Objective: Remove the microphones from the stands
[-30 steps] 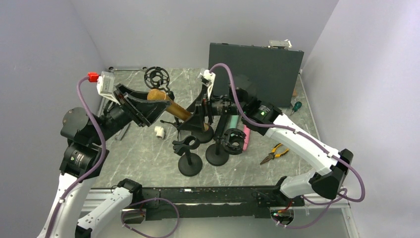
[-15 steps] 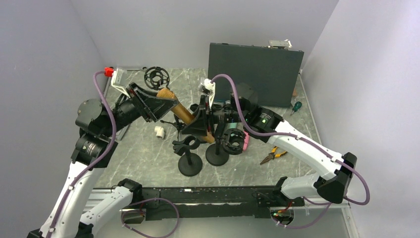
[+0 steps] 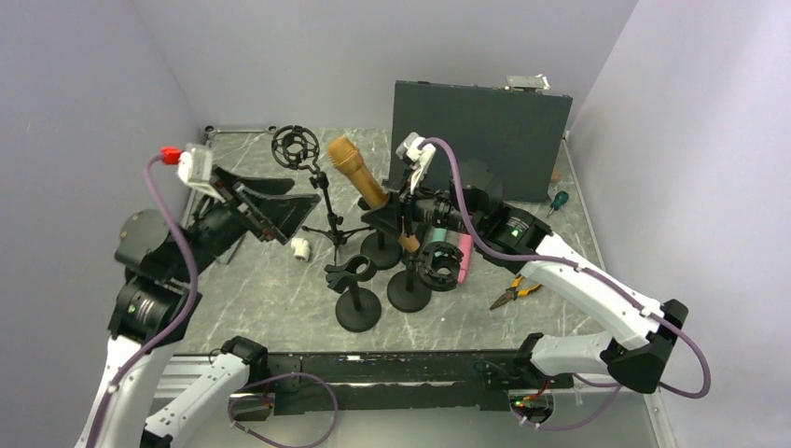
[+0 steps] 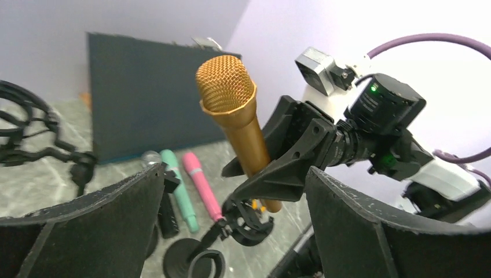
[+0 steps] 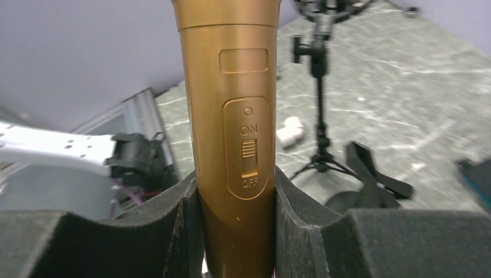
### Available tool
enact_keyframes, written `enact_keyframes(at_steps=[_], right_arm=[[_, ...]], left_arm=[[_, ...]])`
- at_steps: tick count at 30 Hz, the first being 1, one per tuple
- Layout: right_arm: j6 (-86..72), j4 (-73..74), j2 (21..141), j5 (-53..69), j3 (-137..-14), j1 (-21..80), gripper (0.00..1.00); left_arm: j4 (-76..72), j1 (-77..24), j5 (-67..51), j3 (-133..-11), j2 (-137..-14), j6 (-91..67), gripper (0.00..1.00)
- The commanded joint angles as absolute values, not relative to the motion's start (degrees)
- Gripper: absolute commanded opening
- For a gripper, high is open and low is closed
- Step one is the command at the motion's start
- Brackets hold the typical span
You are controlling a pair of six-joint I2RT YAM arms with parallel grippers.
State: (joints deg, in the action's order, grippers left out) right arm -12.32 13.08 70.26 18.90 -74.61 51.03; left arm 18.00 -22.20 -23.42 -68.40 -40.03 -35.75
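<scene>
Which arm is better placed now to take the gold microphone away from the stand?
Right. The right gripper is shut on the gold microphone body; the left gripper is open and apart from it.

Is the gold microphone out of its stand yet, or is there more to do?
Nearly. The right gripper is shut on the gold microphone, tilted above the stands; its lower end looks free, though I can't be sure. The left gripper is open, apart from it. Left to do: carry it clear and set it down.
</scene>
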Motion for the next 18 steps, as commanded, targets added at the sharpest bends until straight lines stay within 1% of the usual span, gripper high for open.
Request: enact_keyframes(at_steps=[1, 3, 6, 8, 13, 18], right_arm=[[-8.85, 16.38, 66.75, 0.34, -76.09, 50.13, 0.0], [-8.79, 18.63, 65.56, -7.4, -76.01, 49.31, 0.0], [-10.07, 21.73, 62.77, -21.58, -74.93, 46.94, 0.0], [-12.68, 26.3, 61.09, -27.36, -74.43, 42.57, 0.0], [-21.04, 36.87, 57.08, -24.76, -70.23, 25.8, 0.0], [-26.53, 43.27, 57.08, -18.53, -64.13, 15.55, 0.0]], left_arm=[[22.73, -22.24, -10.66, -71.34, -35.33, -28.66, 0.94], [23.6, -22.27, -6.52, -70.47, -33.47, -27.51, 0.94], [24.78, -22.3, -4.21, -69.29, -31.19, -25.72, 0.94], [26.19, -22.25, -3.08, -69.3, -30.68, -25.32, 0.93], [26.13, -22.24, -4.15, -68.54, -29.79, -24.56, 0.93], [25.4, -22.22, -4.83, -67.62, -29.36, -23.56, 0.93]])
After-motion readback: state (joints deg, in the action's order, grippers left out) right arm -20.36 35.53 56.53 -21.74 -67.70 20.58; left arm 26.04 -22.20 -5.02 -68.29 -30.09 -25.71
